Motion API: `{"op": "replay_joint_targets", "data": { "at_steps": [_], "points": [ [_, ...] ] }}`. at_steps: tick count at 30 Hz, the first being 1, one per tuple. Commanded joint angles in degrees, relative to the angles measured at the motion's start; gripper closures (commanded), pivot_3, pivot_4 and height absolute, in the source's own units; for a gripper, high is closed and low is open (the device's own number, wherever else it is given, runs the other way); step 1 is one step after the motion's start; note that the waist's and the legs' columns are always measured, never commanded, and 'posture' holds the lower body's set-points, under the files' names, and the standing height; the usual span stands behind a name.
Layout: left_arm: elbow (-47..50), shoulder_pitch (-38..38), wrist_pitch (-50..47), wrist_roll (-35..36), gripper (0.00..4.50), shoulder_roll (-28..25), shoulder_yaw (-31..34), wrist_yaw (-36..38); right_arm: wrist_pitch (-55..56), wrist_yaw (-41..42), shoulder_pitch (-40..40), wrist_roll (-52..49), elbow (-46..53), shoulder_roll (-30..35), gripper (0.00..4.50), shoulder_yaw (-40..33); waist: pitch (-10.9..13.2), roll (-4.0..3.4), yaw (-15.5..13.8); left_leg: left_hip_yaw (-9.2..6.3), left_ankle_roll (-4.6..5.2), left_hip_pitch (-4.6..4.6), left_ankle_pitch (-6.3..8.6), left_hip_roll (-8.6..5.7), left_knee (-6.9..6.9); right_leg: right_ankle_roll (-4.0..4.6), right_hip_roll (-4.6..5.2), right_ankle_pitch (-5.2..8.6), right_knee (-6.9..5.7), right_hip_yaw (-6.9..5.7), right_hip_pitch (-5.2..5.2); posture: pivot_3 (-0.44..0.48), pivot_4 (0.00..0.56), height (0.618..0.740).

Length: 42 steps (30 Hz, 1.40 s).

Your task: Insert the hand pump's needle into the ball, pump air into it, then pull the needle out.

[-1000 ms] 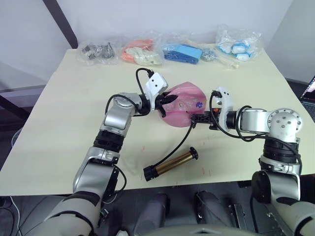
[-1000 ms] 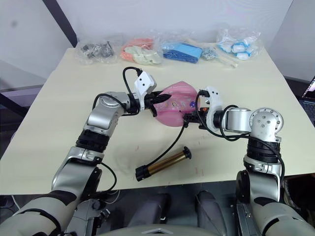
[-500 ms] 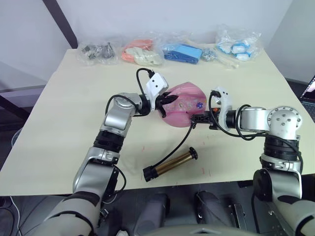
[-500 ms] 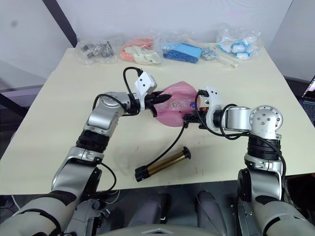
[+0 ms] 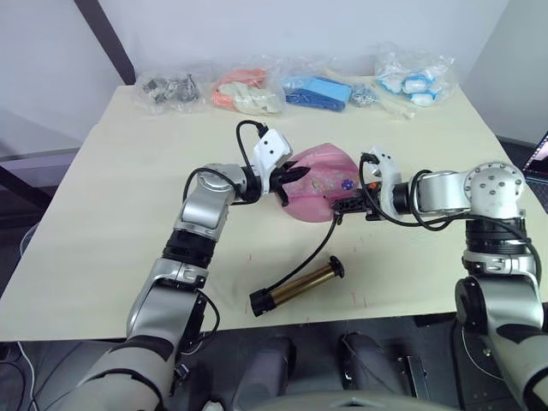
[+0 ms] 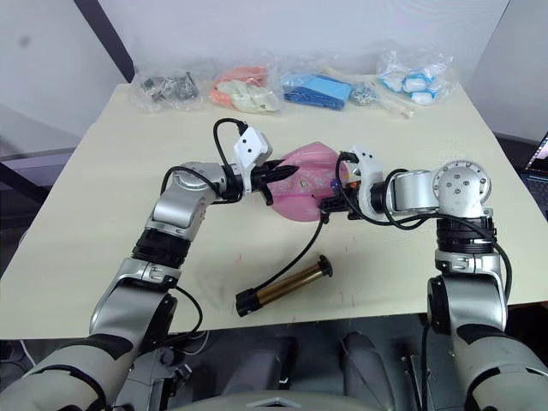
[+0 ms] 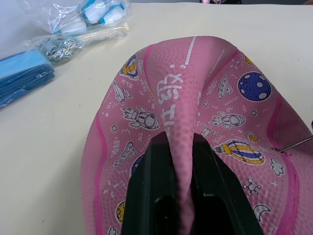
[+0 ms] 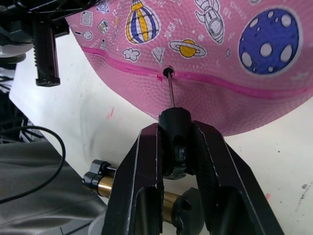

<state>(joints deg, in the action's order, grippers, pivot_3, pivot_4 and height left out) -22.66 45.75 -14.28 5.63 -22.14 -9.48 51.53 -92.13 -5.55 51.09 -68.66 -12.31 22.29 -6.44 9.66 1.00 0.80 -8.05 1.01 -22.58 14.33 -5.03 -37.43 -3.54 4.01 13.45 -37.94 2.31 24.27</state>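
Note:
The pink ball lies half-flat and creased at the table's middle. My left gripper is shut on a raised fold of the ball, a black finger on each side. My right gripper is shut on the black fitting at the hose's end, at the ball's near right side. The thin needle runs from the fitting to the valve hole on a dark pink seam, most of its shaft bare. The bronze hand pump lies on the table nearer to me, its black hose curving up to the fitting.
Several clear plastic bags line the table's far edge: metal parts, orange and white items, blue items, white and blue items. The table's front edge runs just below the pump.
My right forearm and elbow have swung slightly up and outward, and the gripper with the fitting has turned slightly in place. Left gripper, ball and pump stay put.

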Motion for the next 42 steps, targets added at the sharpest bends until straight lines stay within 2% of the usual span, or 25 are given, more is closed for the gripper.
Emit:
{"op": "replay_joint_targets", "data": {
  "at_steps": [1, 16, 42],
  "points": [
    [2.4, -1.3, 0.2, -0.2, 4.38, 0.7, -1.7, 1.5, -0.4, 1.3, 2.7, 0.5, -2.2, 0.7, 4.15, 1.0, 0.0, 0.00, 0.0, 0.00, 0.01, 0.00, 0.00, 0.00, 0.00, 0.00, 0.00, 0.00, 0.00, 0.01, 0.00, 0.000, 0.150, 0.740],
    [3.3, -1.9, -0.1, -0.1, 4.38, 1.4, -1.7, 1.3, -0.4, 2.7, 7.9, 7.1, -10.6, -0.8, 4.15, -1.7, 0.0, -0.01, 0.2, 0.01, 0.01, 0.00, 0.00, 0.01, 0.00, 0.00, 0.00, -0.01, 0.00, 0.01, 0.01, 0.000, 0.150, 0.740],
    [1.9, -1.6, 1.0, -0.7, 4.38, 1.3, -1.9, 1.1, -0.4, 7.7, 6.9, 9.3, -9.2, 3.9, 4.15, 4.1, 0.0, -0.01, -0.2, -0.01, 0.00, -0.03, -0.01, -0.05, -0.02, -0.02, 0.01, -0.05, 0.01, 0.00, 0.00, 0.000, 0.150, 0.740]
  ]
}}
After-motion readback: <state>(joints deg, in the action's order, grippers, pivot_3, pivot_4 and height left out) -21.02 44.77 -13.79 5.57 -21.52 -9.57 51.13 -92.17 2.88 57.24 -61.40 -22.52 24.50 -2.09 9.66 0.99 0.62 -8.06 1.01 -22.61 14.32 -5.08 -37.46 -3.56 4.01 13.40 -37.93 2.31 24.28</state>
